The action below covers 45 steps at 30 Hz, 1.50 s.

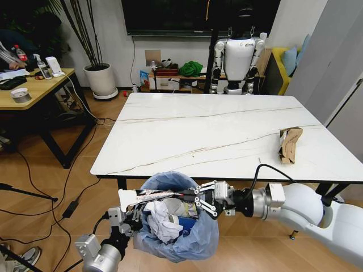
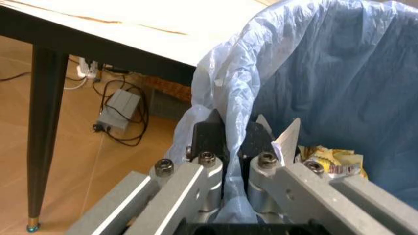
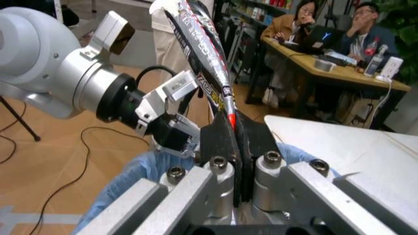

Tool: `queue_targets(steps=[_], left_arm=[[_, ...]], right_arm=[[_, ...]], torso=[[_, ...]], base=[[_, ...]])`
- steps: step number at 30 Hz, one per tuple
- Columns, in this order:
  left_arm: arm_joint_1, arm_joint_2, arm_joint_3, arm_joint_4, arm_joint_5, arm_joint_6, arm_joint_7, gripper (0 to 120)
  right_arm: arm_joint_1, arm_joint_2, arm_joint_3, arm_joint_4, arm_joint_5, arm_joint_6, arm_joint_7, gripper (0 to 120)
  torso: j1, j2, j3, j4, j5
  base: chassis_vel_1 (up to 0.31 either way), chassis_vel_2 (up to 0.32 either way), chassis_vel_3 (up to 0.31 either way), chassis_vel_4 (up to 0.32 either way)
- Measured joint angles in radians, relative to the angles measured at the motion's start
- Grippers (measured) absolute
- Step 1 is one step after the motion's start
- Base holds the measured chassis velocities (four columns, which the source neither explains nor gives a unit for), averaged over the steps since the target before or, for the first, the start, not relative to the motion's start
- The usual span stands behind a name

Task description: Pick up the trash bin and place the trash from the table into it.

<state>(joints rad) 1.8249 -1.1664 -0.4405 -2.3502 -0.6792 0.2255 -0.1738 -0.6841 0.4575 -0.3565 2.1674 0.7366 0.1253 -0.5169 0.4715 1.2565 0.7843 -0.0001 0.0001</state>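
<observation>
Crinkled blue plastic lines the trash bin [image 1: 176, 224], which we are holding just off the near edge of the table [image 1: 210, 133], its mouth below the tabletop. Our left gripper [image 2: 234, 128] is pinching the bag and rim on the bin's left side, fingers closed with the liner between them. Our right gripper [image 1: 199, 199] is reaching across the bin's mouth from the right, clamped on a long silver-and-black snack wrapper [image 3: 207, 58]. The wrapper's long axis is lying roughly level over the opening, pointing toward the left gripper, so it sits directly above the crumpled white paper [image 1: 161, 221] already inside. A straight drop should land it, we judge. The brown paper bag [image 1: 289, 144] is resting on the table's right side, nearer our right arm.
</observation>
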Motion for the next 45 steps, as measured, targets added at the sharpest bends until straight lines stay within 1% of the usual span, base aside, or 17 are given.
queue_targets(steps=[10,11,12,13,16,19,22,25,27,28,30,31,35,37,40,42,45], left_arm=[[0.008,-0.007,0.001,-0.006,0.0,0.003,0.0,0],[0.009,-0.007,0.002,-0.006,0.0,0.004,0.0,0],[0.009,-0.007,0.002,-0.006,0.0,0.004,0.0,0],[0.01,-0.007,0.003,-0.006,0.001,0.004,0.0,0],[0.01,-0.007,0.003,-0.006,0.001,0.004,0.0,0],[0.01,-0.008,0.004,-0.005,0.0,0.007,-0.002,0],[0.011,-0.008,0.005,-0.005,-0.005,0.012,-0.008,0],[0.019,-0.005,0.004,-0.004,-0.007,0.014,-0.011,0],[0.023,-0.003,0.003,-0.003,-0.008,0.015,-0.013,0],[0.023,-0.003,0.003,-0.003,-0.008,0.015,-0.013,0],[0.027,-0.002,0.003,-0.003,-0.008,0.015,-0.014,0],[0.029,0.0,0.002,-0.001,-0.008,0.016,-0.016,0],[0.036,0.001,-0.004,0.001,-0.011,0.017,-0.019,0],[0.037,0.001,-0.005,0.0,-0.012,0.017,-0.019,0],[0.038,0.004,-0.009,-0.006,-0.015,0.017,-0.02,0],[0.039,0.005,-0.01,-0.007,-0.016,0.017,-0.02,0],[0.038,0.007,-0.011,-0.008,-0.016,0.017,-0.021,0]], right_arm=[[0.035,0.04,-0.044,-0.062,-0.007,0.0,0.005,0],[0.032,0.041,-0.044,-0.072,-0.015,0.002,0.005,7],[0.03,0.041,-0.044,-0.073,-0.017,0.002,0.005,7],[0.026,0.041,-0.043,-0.078,-0.02,0.004,0.005,14],[0.022,0.04,-0.039,-0.081,-0.022,0.005,0.005,18],[0.009,0.039,-0.027,-0.089,-0.022,0.006,0.005,36],[0.003,0.039,-0.022,-0.095,-0.022,0.007,0.005,43],[-0.003,0.038,-0.009,-0.096,-0.009,0.009,0.012,58],[-0.001,0.048,0.004,-0.101,0.016,0.009,0.037,65],[-0.001,0.048,0.004,-0.101,0.016,0.009,0.037,65],[0.009,0.061,0.022,-0.109,0.049,0.008,0.068,71],[0.025,0.075,0.04,-0.123,0.088,0.004,0.114,78],[0.066,0.106,0.083,-0.181,0.163,-0.017,0.292,94],[0.07,0.112,0.092,-0.195,0.17,-0.023,0.325,97],[0.057,0.129,0.139,-0.237,0.189,-0.041,0.458,100],[0.046,0.133,0.154,-0.245,0.192,-0.043,0.491,100],[-0.008,0.14,0.224,-0.272,0.205,-0.054,0.552,100]], torso=[[0.0,0.0,0.0,0.0001,0.0],[0.0,0.0,0.0,0.0001,-0.0002],[0.0,0.0,0.0,0.0001,-0.0002],[0.0,0.0,0.0,0.0001,-0.0001],[0.0,0.0,0.0,0.0,0.0],[0.0,0.0,0.0,0.0,-0.0001],[0.0,0.0,0.0,0.0,-0.0001],[0.0,0.0,0.0,0.0,-0.0002],[0.0,0.0,0.0,-0.0002,-0.0001],[0.0,0.0,0.0,-0.0002,-0.0001],[0.0,0.0,0.0,-0.0001,0.0],[0.0,0.0,0.0,0.0001,0.0],[0.0,0.0,0.0,0.0002,-0.0001],[0.0,0.0,0.0,0.0002,-0.0001],[0.0,0.0,0.0,0.0001,-0.0001],[0.0,0.0,0.0,0.0001,0.0],[0.0,0.0,0.0,0.0001,-0.0001]], base=[[0.0,0.0,0.0,0.0],[0.0,0.0,0.0,0.0],[0.0,0.0,0.0,0.0],[0.0,0.0,0.0,0.0],[0.0,0.0,0.0,0.0],[0.0,0.0,0.0,0.0],[0.0,0.0,0.0,0.0],[0.0,0.0,0.0,0.0],[0.0,0.0,0.0,0.0],[0.0,0.0,0.0,0.0],[0.0,0.0,0.0,0.0],[0.0,0.0,0.0,0.0],[0.0,0.0,0.0,0.0],[0.0,0.0,0.0,0.0],[0.0,0.0,0.0,0.0],[0.0,0.0,0.0,0.0],[0.0,0.0,0.0,0.0]])
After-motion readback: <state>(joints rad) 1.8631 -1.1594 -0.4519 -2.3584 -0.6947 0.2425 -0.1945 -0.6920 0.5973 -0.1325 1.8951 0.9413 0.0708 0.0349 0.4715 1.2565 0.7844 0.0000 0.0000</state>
